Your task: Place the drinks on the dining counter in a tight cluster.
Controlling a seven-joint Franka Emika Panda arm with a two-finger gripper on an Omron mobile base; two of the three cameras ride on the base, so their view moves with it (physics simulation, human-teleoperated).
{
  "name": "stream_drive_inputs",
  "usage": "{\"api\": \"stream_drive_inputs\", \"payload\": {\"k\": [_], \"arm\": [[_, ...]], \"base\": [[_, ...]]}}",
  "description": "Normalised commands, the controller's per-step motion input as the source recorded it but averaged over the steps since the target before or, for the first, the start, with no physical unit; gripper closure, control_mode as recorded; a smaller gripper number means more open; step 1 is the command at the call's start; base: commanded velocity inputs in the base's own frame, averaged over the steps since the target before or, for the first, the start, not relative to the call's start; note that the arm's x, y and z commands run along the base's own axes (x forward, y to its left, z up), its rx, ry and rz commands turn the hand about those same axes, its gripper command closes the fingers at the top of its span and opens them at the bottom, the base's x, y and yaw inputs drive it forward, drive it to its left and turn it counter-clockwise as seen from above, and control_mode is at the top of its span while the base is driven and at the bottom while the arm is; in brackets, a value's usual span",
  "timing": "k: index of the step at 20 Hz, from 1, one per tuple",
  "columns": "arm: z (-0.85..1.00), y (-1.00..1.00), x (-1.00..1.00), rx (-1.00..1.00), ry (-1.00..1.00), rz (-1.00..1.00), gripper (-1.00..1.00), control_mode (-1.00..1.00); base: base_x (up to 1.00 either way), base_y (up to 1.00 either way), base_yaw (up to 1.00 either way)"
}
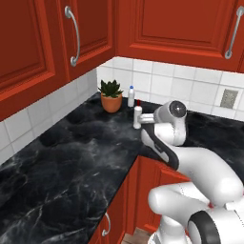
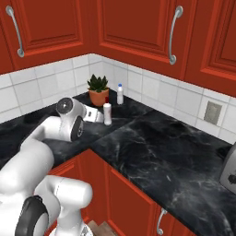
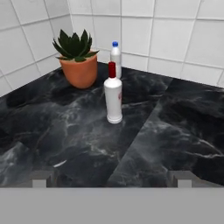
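Standing upright at the hand view's centre, the white red-capped bottle (image 3: pixel 113 99) sits on the black bench (image 3: pixel 65 131); the blue-capped bottle (image 3: pixel 115 55) and potted plant (image 3: pixel 78 59) lie behind, upper left. The jaws gape wide, holding nothing.

potted succulent (image 3: pixel 78 59) in the corner; possibly a toaster (image 2: pixel 229 173) far right.

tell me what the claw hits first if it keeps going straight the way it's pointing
Most likely the white red-capped bottle, standing upright near the middle of the hand view, ahead of the open claw. The pale blue-capped bottle and the potted plant stand farther back by the tiles. Depth is uncertain.
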Motion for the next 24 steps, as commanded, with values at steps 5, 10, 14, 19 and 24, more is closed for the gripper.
{"api": "stream_drive_inputs", "payload": {"k": [5, 10, 14, 19, 24], "arm": [[0.00, -0.01, 0.26, 0.00, 0.00, 0.00, -1.00, -1.00], [0.00, -0.04, 0.21, 0.00, 0.01, 0.00, -1.00, -1.00], [0.00, -0.03, 0.20, 0.00, 0.01, 0.00, -1.00, -1.00], [0.00, -0.08, 0.18, 0.00, 0.06, 0.02, -1.00, -1.00], [0.00, -0.01, 0.12, 0.00, 0.03, 0.06, -1.00, -1.00]], "base": [[0.00, 0.00, 0.00], [0.00, 0.00, 0.00], [0.00, 0.00, 0.00], [0.00, 0.00, 0.00], [0.00, 0.00, 0.00]]}}
